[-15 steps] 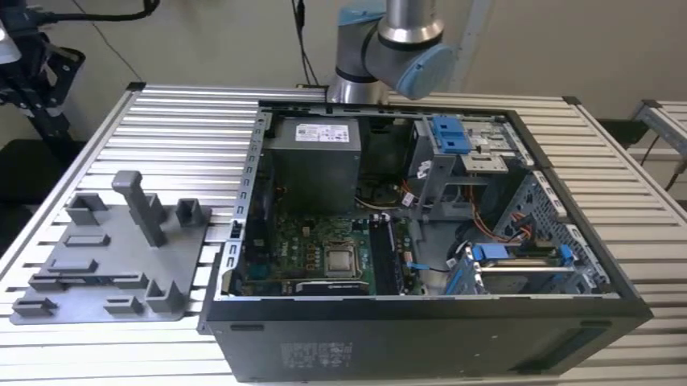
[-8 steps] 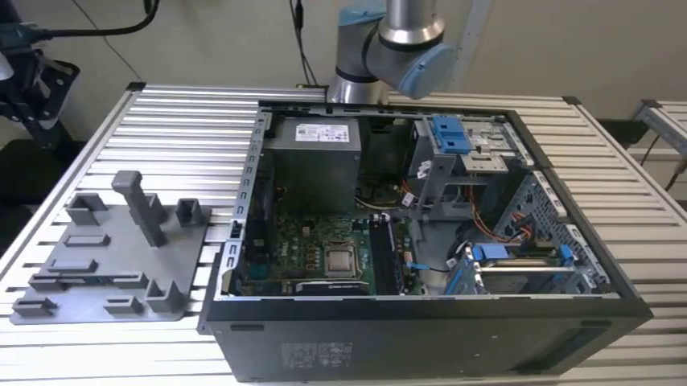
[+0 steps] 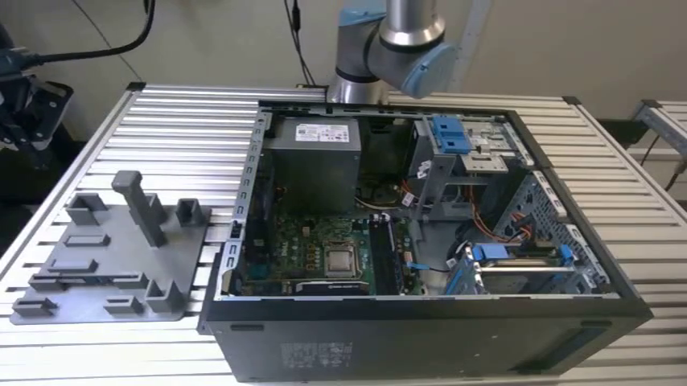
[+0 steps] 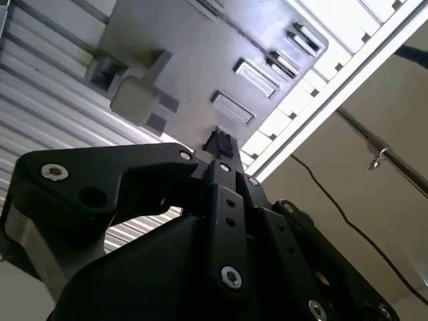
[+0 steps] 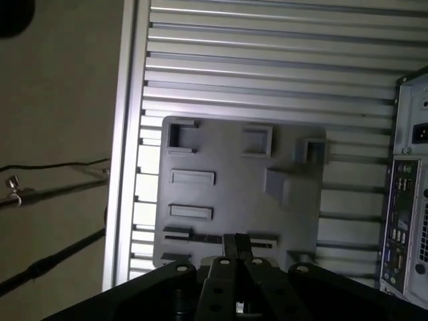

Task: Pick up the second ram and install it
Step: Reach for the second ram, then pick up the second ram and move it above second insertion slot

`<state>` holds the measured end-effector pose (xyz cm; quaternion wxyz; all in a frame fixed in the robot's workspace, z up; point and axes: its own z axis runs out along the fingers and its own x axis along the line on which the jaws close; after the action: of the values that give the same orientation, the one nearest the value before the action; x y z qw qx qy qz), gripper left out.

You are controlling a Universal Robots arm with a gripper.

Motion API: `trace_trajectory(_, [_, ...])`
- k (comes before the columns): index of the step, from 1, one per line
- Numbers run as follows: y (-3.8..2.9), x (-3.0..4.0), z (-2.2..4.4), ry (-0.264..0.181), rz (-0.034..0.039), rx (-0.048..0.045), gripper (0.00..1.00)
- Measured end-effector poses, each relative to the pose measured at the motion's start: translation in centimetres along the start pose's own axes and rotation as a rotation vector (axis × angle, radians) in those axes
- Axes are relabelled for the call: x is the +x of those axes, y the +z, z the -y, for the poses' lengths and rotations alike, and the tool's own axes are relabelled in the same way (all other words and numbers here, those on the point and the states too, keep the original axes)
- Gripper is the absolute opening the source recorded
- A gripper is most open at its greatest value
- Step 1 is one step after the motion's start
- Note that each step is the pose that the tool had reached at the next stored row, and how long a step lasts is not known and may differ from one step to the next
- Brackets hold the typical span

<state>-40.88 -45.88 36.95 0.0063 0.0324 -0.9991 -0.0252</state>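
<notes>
The second ram (image 3: 92, 279) lies as a thin dark strip in a long slot near the front of the gray fixture plate (image 3: 118, 249), at the exterior view's left. In the first wrist view it shows as a dark line (image 5: 200, 237) on the plate (image 5: 234, 194). My gripper (image 5: 237, 242) hangs well above the plate, over its middle, behind that slot and apart from it. Its two black fingers are pressed together, with nothing between them. In the second wrist view the fingertips (image 4: 221, 142) point at the plate (image 4: 194, 60).
An open computer case (image 3: 429, 310) fills the middle of the slatted metal table (image 3: 183, 112), its motherboard's long dark memory slots (image 3: 384, 253) exposed. Gray blocks and a tall post (image 3: 140, 205) rise from the fixture plate. The case's rear panel (image 5: 404, 214) lies beside the plate.
</notes>
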Motion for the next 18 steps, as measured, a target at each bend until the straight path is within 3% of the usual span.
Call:
trace_trajectory(6, [0.28,0.10,1.57,-0.003,-0.0002,0.0001,0.11])
trace_trajectory(13, [0.27,0.10,1.62,-0.003,-0.0006,0.0001,0.11])
trace_trajectory(15, [0.28,0.10,1.62,-0.002,-0.0071,-0.0004,0.11])
trace_trajectory(18, [0.28,0.10,1.63,-0.002,-0.0077,-0.0005,0.11])
